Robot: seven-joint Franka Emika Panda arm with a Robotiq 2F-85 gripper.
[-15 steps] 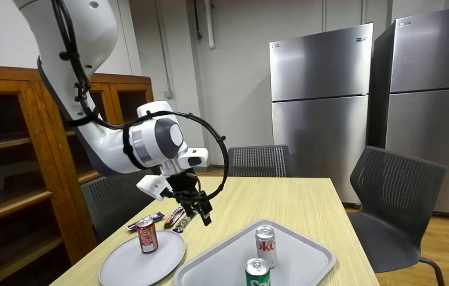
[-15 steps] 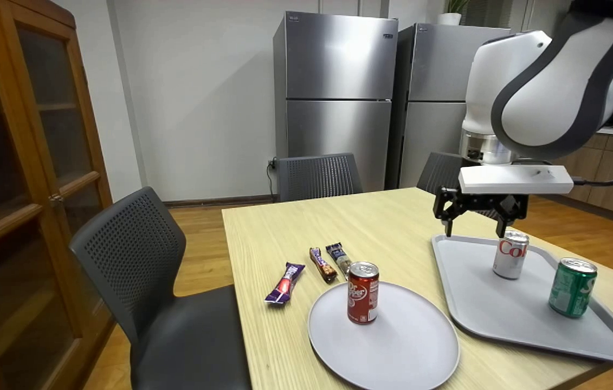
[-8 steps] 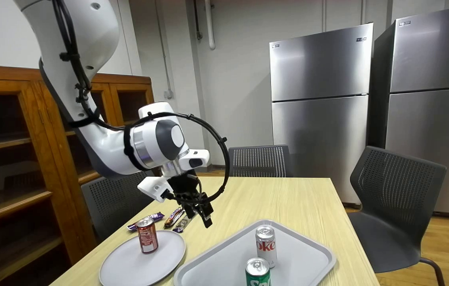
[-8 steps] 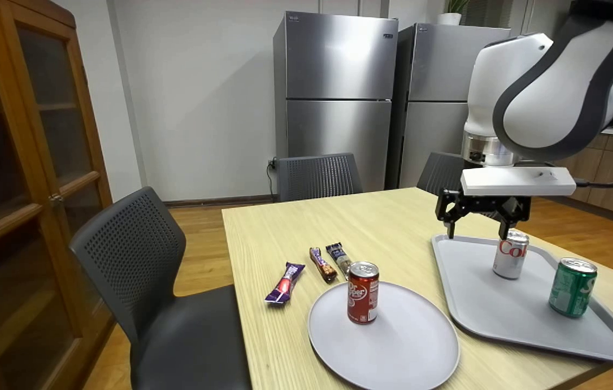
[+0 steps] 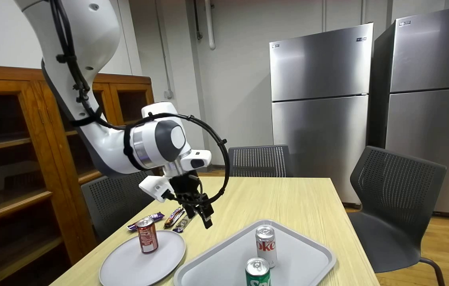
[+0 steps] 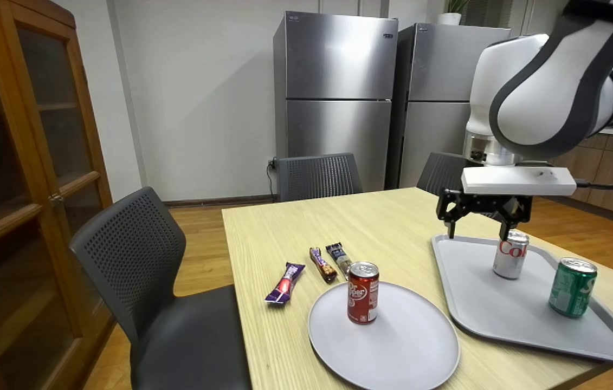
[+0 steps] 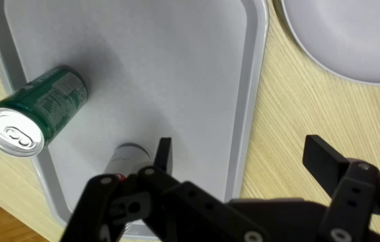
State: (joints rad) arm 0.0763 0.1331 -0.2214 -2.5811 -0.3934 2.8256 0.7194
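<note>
- Our jaws are standing wide apart, holding nothing, near but not touching the silver can [image 6: 510, 261].
- That can is standing upright on the gray tray [image 6: 501, 309].
- We are expecting smooth, slippery, easily dented metal, a bit heavy if full.
- For holding, we are liking its round middle.
- The green can [image 6: 573, 288] is standing near it, maybe blocking one side.
- The red can [image 6: 362, 295] is sitting on the round plate [image 6: 393, 357], near three candy bars [image 6: 285, 283] on the surface [image 6: 393, 222].
</note>
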